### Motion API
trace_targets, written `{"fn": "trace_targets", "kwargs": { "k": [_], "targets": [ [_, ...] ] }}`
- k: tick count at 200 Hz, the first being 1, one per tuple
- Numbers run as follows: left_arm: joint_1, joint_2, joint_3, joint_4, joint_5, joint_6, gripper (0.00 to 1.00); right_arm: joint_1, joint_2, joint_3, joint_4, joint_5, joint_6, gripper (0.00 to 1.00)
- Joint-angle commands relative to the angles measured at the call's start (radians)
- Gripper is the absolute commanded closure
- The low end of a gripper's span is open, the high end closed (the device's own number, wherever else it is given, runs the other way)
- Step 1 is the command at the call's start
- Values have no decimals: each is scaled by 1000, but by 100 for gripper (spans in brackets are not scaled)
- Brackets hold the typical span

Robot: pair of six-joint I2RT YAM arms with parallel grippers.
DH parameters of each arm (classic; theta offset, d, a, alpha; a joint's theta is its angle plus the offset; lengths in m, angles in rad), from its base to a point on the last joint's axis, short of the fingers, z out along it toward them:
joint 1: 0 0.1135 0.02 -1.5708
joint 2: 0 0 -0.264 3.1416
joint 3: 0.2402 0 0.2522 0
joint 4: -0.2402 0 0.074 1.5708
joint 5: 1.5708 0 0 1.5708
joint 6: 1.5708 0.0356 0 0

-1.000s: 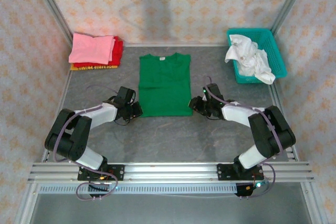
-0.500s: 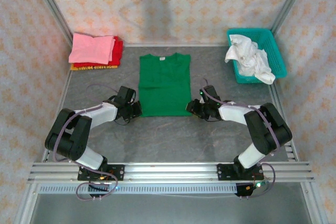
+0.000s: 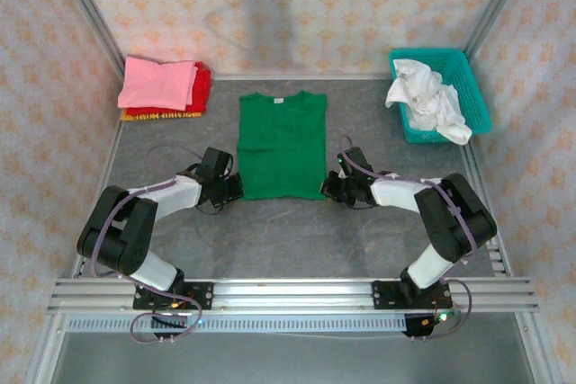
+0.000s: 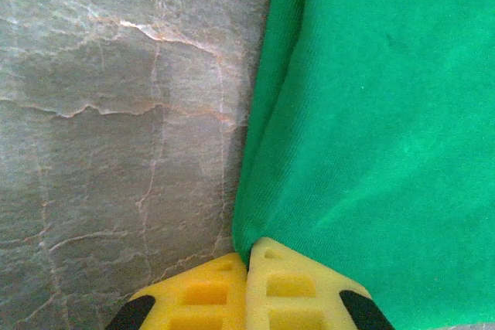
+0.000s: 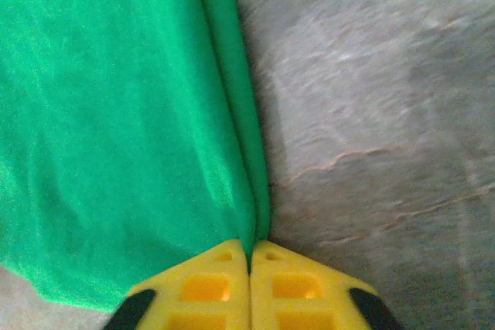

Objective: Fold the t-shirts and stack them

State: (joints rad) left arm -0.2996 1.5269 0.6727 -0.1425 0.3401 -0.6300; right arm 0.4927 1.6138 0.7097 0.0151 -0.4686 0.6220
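Note:
A bright green t-shirt lies flat mid-table, sleeves folded in, collar toward the back. My left gripper pinches its near-left edge; the wrist view has the yellow jaws shut on the green t-shirt hem. My right gripper pinches the near-right edge, yellow jaws shut on the green t-shirt fold. A folded stack sits back left: pink t-shirt on top, red t-shirt under it, yellow-orange t-shirt at the bottom.
A teal basket at the back right holds crumpled white cloth. Grey stone-patterned table lies bare in front of the shirt. Metal frame rails run along the sides and the near edge.
The right gripper slid left to the shirt's near-right corner and closed on it. The left gripper stayed at the near-left corner, tightening shut on the hem.

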Motion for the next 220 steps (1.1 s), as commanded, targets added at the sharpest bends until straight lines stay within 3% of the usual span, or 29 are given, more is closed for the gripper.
{"fn": "trace_targets", "kwargs": {
  "k": [1, 91, 138, 220],
  "targets": [
    [-13, 10, -15, 43, -29, -9, 100, 10, -9, 25, -46, 11, -26, 100],
    [-30, -218, -143, 55, -29, 11, 100, 10, -130, -72, -42, -48, -72, 100],
    [-85, -468, -291, -6, -59, 17, 100, 22, -253, -213, -31, -74, -58, 100],
    [-192, -896, -446, -222, -159, -109, 100, 55, -468, -355, -60, -111, -43, 100]
  ]
}}
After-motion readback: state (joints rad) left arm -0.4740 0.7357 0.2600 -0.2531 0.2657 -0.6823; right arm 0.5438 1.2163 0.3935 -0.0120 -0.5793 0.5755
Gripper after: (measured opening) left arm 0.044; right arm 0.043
